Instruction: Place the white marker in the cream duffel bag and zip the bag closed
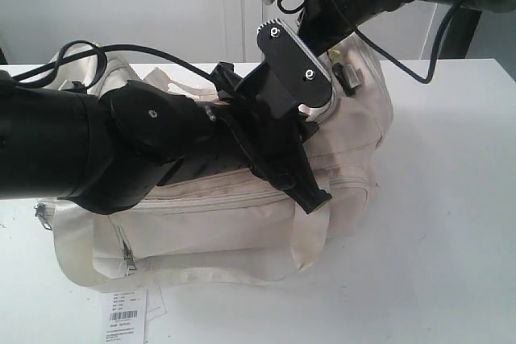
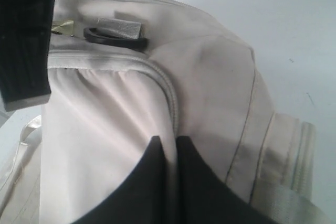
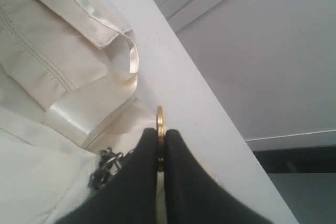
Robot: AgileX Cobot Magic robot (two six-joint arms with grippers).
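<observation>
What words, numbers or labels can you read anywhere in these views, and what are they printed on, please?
Paper tag by the cream duffel bag: a barcode and lines of small print, all too small and blurred to read.
Nothing else in any view carries text.

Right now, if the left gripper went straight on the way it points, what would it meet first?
The cream fabric duffel bag: the fingers of the left gripper look pinched on its piped seam, so going on would press into fabric.
</observation>
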